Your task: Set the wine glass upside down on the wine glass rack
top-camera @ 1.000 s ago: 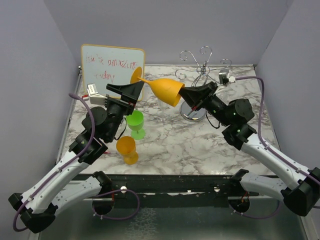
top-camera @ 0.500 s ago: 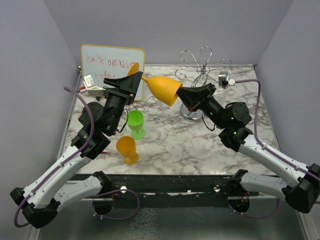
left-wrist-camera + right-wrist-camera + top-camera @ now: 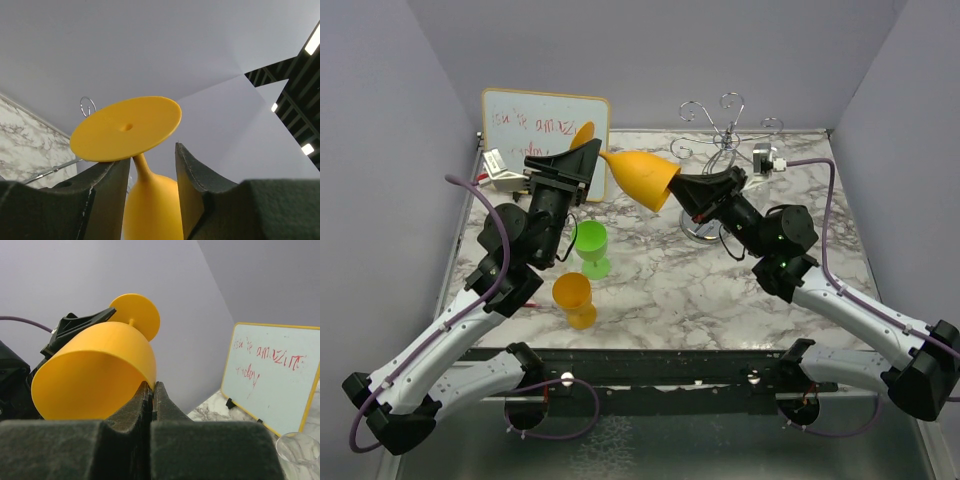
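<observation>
An orange wine glass (image 3: pixel 642 177) hangs on its side in the air, foot toward the left. My right gripper (image 3: pixel 685 190) is shut on the rim of its bowl (image 3: pixel 95 370); in the right wrist view the right gripper (image 3: pixel 152 386) pinches the rim wall. My left gripper (image 3: pixel 592 158) straddles the stem (image 3: pixel 142 167) just under the foot (image 3: pixel 125 129). In the left wrist view the left gripper (image 3: pixel 152 155) is open: the stem lies against one finger with a gap to the other. The wine glass rack (image 3: pixel 725 130) stands at the back right, behind the right arm.
A green wine glass (image 3: pixel 589 245) and another orange one (image 3: pixel 573 298) stand upright on the marble table below the left gripper. A whiteboard (image 3: pixel 545 130) leans at the back left. Grey walls close in on both sides.
My left gripper has risen to the glass's stem and its jaws have narrowed around it. The right gripper has carried the glass slightly left and up.
</observation>
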Robot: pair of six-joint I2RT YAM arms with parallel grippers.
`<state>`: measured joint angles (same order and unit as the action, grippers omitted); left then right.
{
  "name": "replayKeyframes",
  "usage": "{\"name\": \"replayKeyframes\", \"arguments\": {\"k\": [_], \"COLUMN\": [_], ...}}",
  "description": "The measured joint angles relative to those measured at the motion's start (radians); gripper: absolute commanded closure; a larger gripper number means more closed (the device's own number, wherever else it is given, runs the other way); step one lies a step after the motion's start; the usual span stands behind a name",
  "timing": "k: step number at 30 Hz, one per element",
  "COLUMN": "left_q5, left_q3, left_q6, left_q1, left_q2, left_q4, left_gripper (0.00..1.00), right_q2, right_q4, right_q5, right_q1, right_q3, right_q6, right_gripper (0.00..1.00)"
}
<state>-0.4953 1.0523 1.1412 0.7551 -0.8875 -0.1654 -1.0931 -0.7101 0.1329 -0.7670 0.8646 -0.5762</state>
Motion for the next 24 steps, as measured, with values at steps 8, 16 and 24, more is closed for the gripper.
{"name": "replayKeyframes", "arguments": {"k": [8,16,24], "left_q5": [-0.044,-0.064,-0.063], "left_q3": [0.0,-0.002,0.003], "left_q6": [0.086,0.124,0.119], "left_q1": [0.0,0.0,0.0], "left_q2": [0.0,-0.002,-0.009], "left_q4": [0.015,0.018,0.01], "left_gripper": [0.71,0.89,1.0], "right_q2": [-0.002,-0.001,0.001], "right_q4": [0.002,0.008,0.012], "right_q5": [0.022,0.065,0.078], "right_q1": [-0.006,-0.006,-0.006], "right_q3": [0.0,0.0,0.0], "right_q6": [0.008,0.019,0.024], "right_gripper": [0.99,0.99,0.86]}}
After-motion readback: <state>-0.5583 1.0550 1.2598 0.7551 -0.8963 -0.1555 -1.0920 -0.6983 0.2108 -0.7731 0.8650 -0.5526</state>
